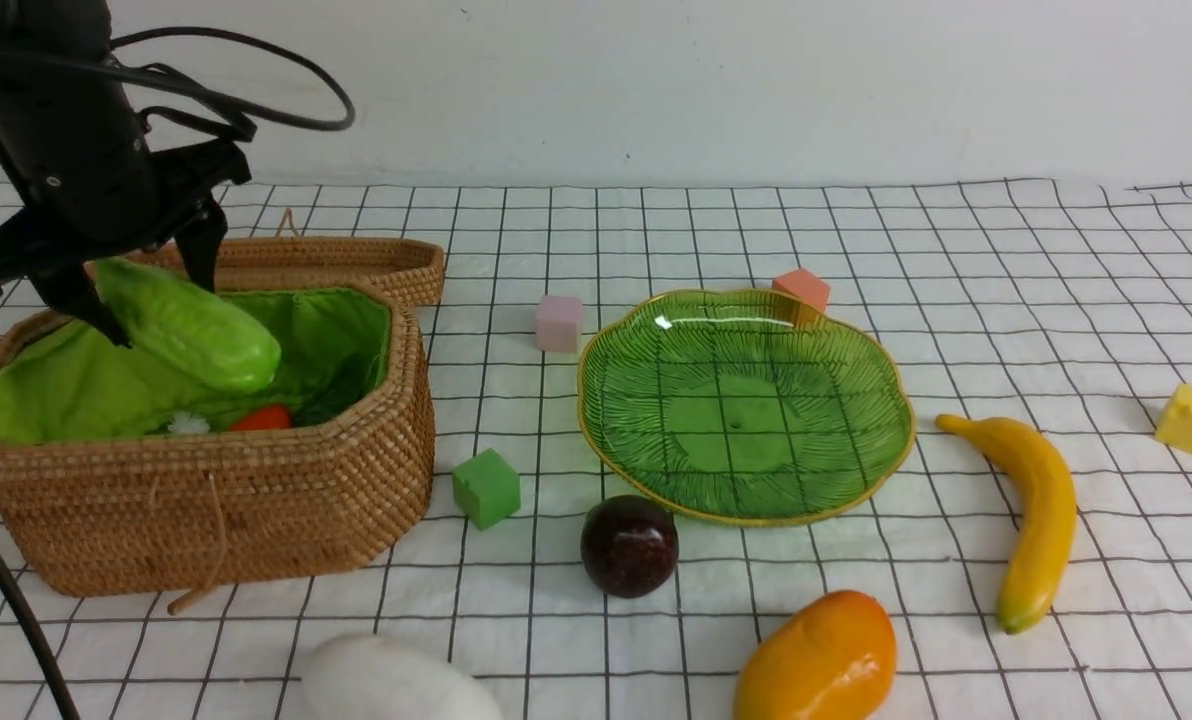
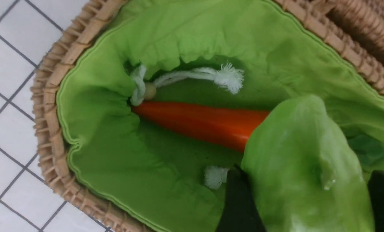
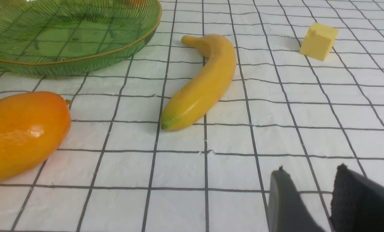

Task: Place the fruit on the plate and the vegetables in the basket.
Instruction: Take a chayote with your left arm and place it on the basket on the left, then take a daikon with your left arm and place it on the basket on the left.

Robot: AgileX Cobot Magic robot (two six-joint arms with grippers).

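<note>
The left hand (image 1: 156, 305) is clamped across the glossy green cucumber (image 1: 191, 325) and holds it tilted over the left half of the basket (image 1: 256, 480), above the green lining. The carrot (image 2: 205, 124) lies on the basket floor, under the cucumber's free end. The cucumber looks like a light, stiff, slick-skinned toy. The grip sits toward one end, so the long free end could swing or slide, and a low release onto the soft lining seems safest.

The right hand (image 3: 311, 169) hangs low over the near right of the table (image 1: 956, 250), its fingers a little apart with nothing between them.

The white oval vegetable (image 1: 396, 685) lies at the near edge, in front of the basket. It is broad and smooth, so it probably needs a wide-open hand across its narrower waist.

The plate (image 1: 596, 420) sits right of centre with nothing on it. It looks like glass, so fruit should be set down, not dropped.

- **Banana:** The banana (image 1: 1041, 520) lies to the plate's right. It is long and curved, and best taken across its middle.
- **Mango:** The mango (image 1: 821, 660) lies near, in front of the plate. It is glossy and rounded, so a grip across its short axis suits it.
- **Maroon fruit:** The maroon fruit (image 1: 629, 545) sits just beside the plate's near-left rim. It is round and likely to roll unless gripped dead centre.
</note>
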